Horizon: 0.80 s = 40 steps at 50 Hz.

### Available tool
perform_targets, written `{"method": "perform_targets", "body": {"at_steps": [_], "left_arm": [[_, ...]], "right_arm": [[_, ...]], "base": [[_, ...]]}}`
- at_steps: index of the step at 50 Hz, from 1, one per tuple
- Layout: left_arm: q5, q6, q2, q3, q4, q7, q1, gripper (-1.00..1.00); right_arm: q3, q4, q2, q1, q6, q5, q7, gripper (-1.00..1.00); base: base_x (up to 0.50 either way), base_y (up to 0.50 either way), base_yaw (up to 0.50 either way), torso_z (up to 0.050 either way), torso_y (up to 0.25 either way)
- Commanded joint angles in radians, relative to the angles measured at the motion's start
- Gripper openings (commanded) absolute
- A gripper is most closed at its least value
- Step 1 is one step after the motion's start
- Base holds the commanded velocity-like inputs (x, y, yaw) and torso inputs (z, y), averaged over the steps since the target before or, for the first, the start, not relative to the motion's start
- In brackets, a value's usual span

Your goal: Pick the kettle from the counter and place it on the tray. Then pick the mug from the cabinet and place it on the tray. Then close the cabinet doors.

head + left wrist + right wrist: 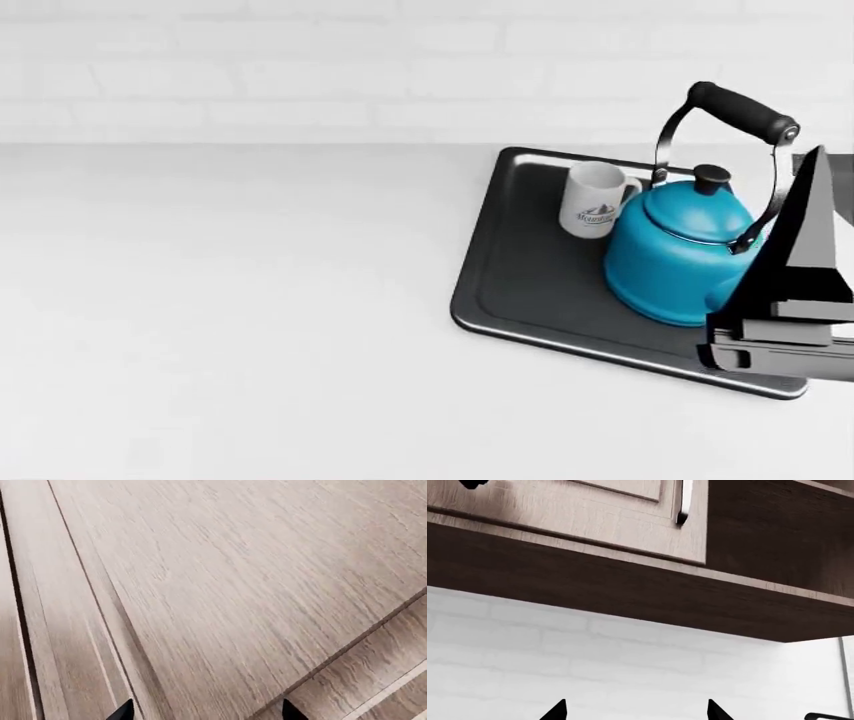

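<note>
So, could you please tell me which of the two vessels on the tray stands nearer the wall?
The white mug: it stands toward the tray's back edge, by the tiled wall, while the teal kettle sits further forward.

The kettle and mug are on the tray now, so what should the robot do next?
Probably push the cabinet door shut. The kettle and mug already sit on the tray, and the left gripper faces that wooden door up close, fingers apart.
</note>
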Motion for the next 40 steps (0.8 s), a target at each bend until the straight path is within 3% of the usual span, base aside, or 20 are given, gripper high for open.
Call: {"method": "perform_targets", "body": {"at_steps": [1, 8, 10, 14, 20, 23, 30, 40], "left_arm": [[-0.539, -0.12, -0.199, -0.453, 0.519, -0.316, 0.196, 1.0], [-0.884, -0.182, -0.383, -0.707, 1.087, -0.706, 0.581, 1.0], [-0.945, -0.166, -0.439, -0.759, 1.201, -0.771, 0.693, 1.0], [-1.036, -0.078, -0.506, -0.871, 1.35, -0.779, 0.882, 1.0], [-1.068, 0.003, -0.578, -0.963, 1.45, -0.754, 1.037, 1.0], [-1.002, 0.154, -0.673, -0.874, 1.451, -0.736, 1.093, 1.0], [-0.851, 0.568, -0.964, -0.502, 1.451, -0.788, 1.094, 1.0], [-0.763, 0.792, -1.116, -0.204, 1.45, -0.831, 0.986, 1.0]], "right_arm": [[0.037, -0.003, 0.02, 0.01, 0.007, 0.026, 0.0, 1.0], [0.069, -0.003, 0.023, 0.01, 0.015, 0.057, 0.0, 1.0], [0.071, -0.003, 0.024, 0.01, 0.005, 0.061, 0.0, 1.0], [0.074, -0.003, 0.025, 0.01, -0.002, 0.064, 0.0, 1.0], [0.082, -0.003, 0.02, 0.01, -0.012, 0.071, 0.0, 1.0], [0.082, -0.003, 0.018, 0.01, -0.01, 0.073, 0.0, 1.0], [0.099, -0.003, 0.008, 0.01, -0.003, 0.086, 0.0, 1.0], [0.125, -0.003, -0.005, 0.01, 0.005, 0.101, 0.0, 1.0]], "base": [[0.0, 0.0, 0.0, 0.0, 0.0], [0.0, 0.0, 0.0, 0.0, 0.0], [0.0, -0.33, 0.0, 0.0, 0.0], [0.0, -0.5, 0.0, 0.0, 0.0], [0.0, -0.5, 0.0, 0.0, 0.0], [0.0, -0.5, 0.0, 0.0, 0.0], [0.0, -0.5, 0.0, 0.0, 0.0], [0.0, -0.5, 0.0, 0.0, 0.0]]}}
